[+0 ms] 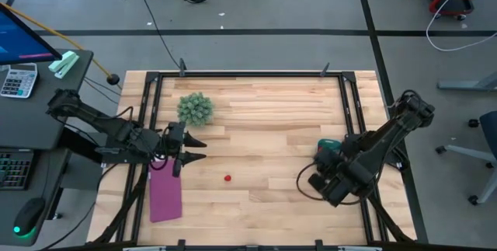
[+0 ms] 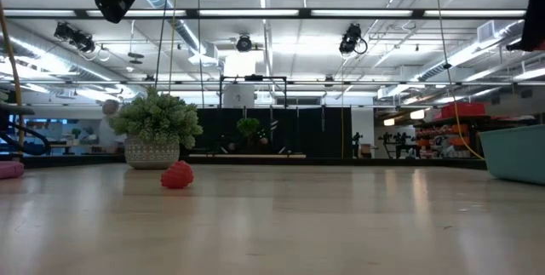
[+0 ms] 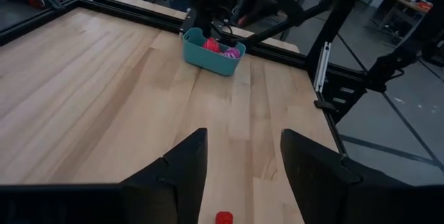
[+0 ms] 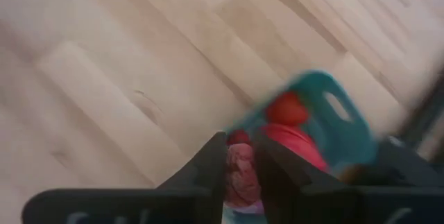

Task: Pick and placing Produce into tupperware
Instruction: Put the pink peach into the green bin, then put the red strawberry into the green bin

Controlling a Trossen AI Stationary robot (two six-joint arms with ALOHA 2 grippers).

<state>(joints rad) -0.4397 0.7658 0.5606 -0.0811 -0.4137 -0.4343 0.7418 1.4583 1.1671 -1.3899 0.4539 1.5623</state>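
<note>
High view: nearest the front edge of the light wooden slatted table point(image 1: 264, 127) we see the flat purple rectangular mat point(image 1: 165, 191), front-left. Just behind it the left gripper point(image 1: 196, 148) hangs w/ its two dark fingers spread apart, nothing btwn them. One small red strawberry-like piece point(image 1: 227, 178) lies loose near table centre, well apart from both arms; in the left wrist view it sits on the boards just past the parted fingers point(image 3: 177, 175).

On the right side, the right gripper point(image 4: 241, 160) is over the small teal-blue rectangular plastic tub point(image 1: 329, 148), which sits near the table's right edge, partly under the arm. Right wrist view shows its fingers pinched onto a pinkish-red fruit piece point(image 4: 239, 172), w/ more red pieces point(image 4: 286, 109) in the tub beyond. Left wrist view shows red and magenta pieces inside the tub too.

Farther back-left stands the green spiky plant ball point(image 1: 195, 108).
</note>
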